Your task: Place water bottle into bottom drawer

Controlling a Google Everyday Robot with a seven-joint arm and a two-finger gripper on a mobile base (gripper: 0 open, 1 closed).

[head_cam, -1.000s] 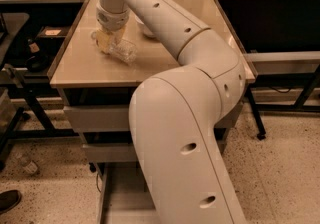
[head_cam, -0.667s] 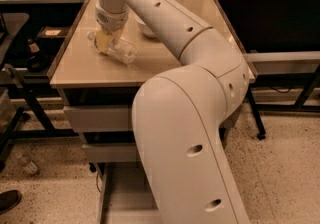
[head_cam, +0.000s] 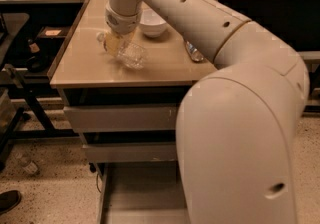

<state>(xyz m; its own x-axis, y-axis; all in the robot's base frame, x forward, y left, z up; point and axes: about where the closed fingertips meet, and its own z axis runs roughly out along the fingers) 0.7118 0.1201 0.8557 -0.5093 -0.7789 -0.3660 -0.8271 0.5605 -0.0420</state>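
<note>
The end effector (head_cam: pixel 118 42) is down on the tabletop (head_cam: pixel 85 70) in the upper left of the frame, right at the water bottle (head_cam: pixel 131 55). Its tip blends into the clear plastic, but it is gripping the bottle. The water bottle lies on its side on the tabletop, with its crinkled end pointing toward the lower right and its other end poking out to the left of the end effector.

A white bowl (head_cam: pixel 153 23) sits just behind and to the right of the wrist, close to the bottle but apart from it. Farther right, a metal can (head_cam: pixel 193 52) shows only as a glinting sliver beside the arm (head_cam: pixel 240 133). The arm's bulky lower link fills the right half of the frame and covers the right end of the tabletop and of the drawers.

Under the tabletop, the two upper drawers (head_cam: pixel 120 118) are shut. The bottom drawer (head_cam: pixel 140 193) is pulled out at the lower centre, its flat floor bare where visible. Its right side is behind the arm and its front is cut off by the frame edge.

A dark shoe (head_cam: pixel 9 201) pokes into the lower left corner on the speckled floor (head_cam: pixel 50 188).
</note>
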